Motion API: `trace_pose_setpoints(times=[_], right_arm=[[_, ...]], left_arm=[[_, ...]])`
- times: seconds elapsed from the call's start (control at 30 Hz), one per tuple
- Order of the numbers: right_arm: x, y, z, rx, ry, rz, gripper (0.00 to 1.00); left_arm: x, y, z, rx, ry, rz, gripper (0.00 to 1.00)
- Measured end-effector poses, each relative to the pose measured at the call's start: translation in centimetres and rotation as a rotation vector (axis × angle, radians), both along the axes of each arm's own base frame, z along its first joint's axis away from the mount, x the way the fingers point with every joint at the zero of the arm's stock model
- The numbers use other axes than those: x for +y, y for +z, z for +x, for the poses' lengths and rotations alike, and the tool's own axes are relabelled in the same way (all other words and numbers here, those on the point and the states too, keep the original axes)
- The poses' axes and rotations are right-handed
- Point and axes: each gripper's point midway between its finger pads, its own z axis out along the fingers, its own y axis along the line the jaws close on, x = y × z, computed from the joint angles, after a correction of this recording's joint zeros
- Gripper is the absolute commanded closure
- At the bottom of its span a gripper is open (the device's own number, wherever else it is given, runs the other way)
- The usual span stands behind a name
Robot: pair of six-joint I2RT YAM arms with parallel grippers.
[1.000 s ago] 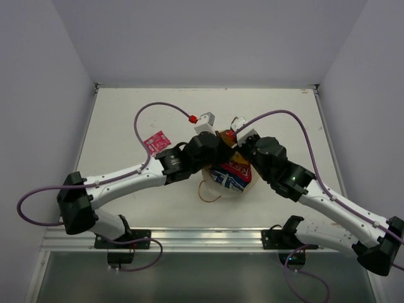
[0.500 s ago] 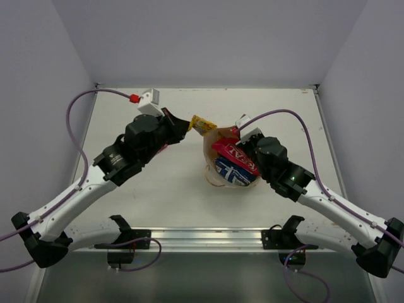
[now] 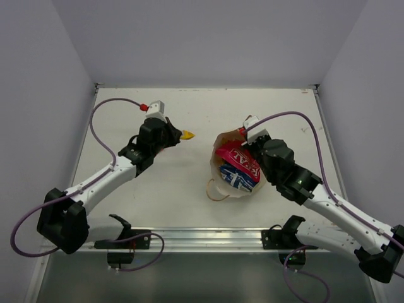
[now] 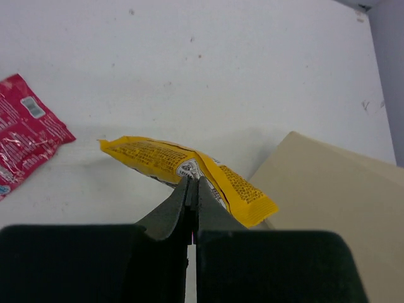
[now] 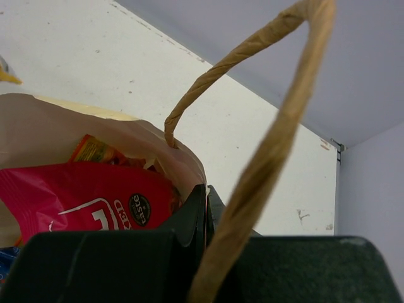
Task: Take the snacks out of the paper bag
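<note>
Two sets of fingers are mine. My left fingers pinch the small yellow bar over open desk, between the small pink packet and the paper bag. My right fingers are closed on the bag's rim, with the magenta pouch inside.

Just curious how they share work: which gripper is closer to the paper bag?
Right. The right gripper is clamped on the bag's rim; the left gripper is off to the bag's left, apart from it, holding a yellow bar.
</note>
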Motion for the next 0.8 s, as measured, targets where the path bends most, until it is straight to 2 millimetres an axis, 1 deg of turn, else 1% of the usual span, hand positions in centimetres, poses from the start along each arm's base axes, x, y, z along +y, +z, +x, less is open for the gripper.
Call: trace_pose_setpoints(times=[0.07,0.13,0.17,0.2,0.23,0.27,0.33,0.37,0.4,0.47,0.53,0.57,0.63,0.67,0.7,0.77,0.8], right_arm=[[0.0,0.0,-0.1,0.003,0.000,0.008,1.00],[0.0,-0.1,-0.1,0.007,-0.001,0.014,1.00],[0.0,-0.1,-0.1,0.008,-0.001,0.018,1.00],[0.0,-0.1,-0.1,0.010,-0.002,0.019,1.00],[0.0,-0.1,-0.1,0.011,-0.002,0.023,1.00],[0.1,-0.1,-0.1,0.011,-0.002,0.025,1.00],[0.1,-0.1,-0.2,0.013,-0.002,0.027,1.00],[0.1,-0.2,-0.2,0.013,-0.001,0.029,1.00],[0.1,-0.2,-0.2,0.014,-0.001,0.029,1.00],[0.1,-0.2,-0.2,0.015,-0.001,0.031,1.00],[0.1,-0.3,-0.2,0.017,-0.001,0.031,1.00],[0.2,-0.3,-0.2,0.019,-0.001,0.031,1.00],[0.2,-0.4,-0.2,0.021,0.002,0.033,1.00],[0.2,-0.4,-0.2,0.022,0.002,0.034,1.00],[0.2,-0.4,-0.2,0.023,0.002,0.034,1.00],[0.2,-0.4,-0.2,0.025,0.002,0.034,1.00],[0.2,-0.5,-0.3,0.027,0.003,0.034,1.00]], left_arm=[[-0.6,-2.7,-0.2,0.034,-0.033,0.002,1.00],[-1.0,-4.9,-0.5,0.046,-0.055,-0.002,0.99],[-1.0,-6.1,-0.7,0.055,-0.061,-0.003,0.92],[-0.9,-7.3,-1.1,0.066,-0.065,-0.001,0.87],[-0.7,-8.5,-1.6,0.087,-0.064,-0.001,0.79],[-0.5,-9.6,-2.0,0.108,-0.063,0.004,0.55],[-0.1,-12.0,-3.3,0.168,-0.058,0.006,0.25],[0.2,-13.0,-4.0,0.199,-0.053,0.002,0.03],[0.4,-13.7,-4.7,0.224,-0.051,-0.004,0.00],[0.7,-14.0,-5.8,0.263,-0.040,-0.023,0.00],[0.9,-12.8,-6.4,0.270,-0.037,-0.035,0.00],[0.8,-11.4,-6.4,0.263,-0.036,-0.047,0.02],[-0.1,-7.4,-5.9,0.229,-0.051,-0.096,0.05],[-0.7,-4.7,-5.5,0.194,-0.063,-0.133,0.07],[-1.4,-2.4,-5.3,0.169,-0.078,-0.156,0.07],[-3.9,4.0,-5.1,0.077,-0.136,-0.224,0.07],[-5.4,7.0,-5.5,0.035,-0.175,-0.254,0.07]])
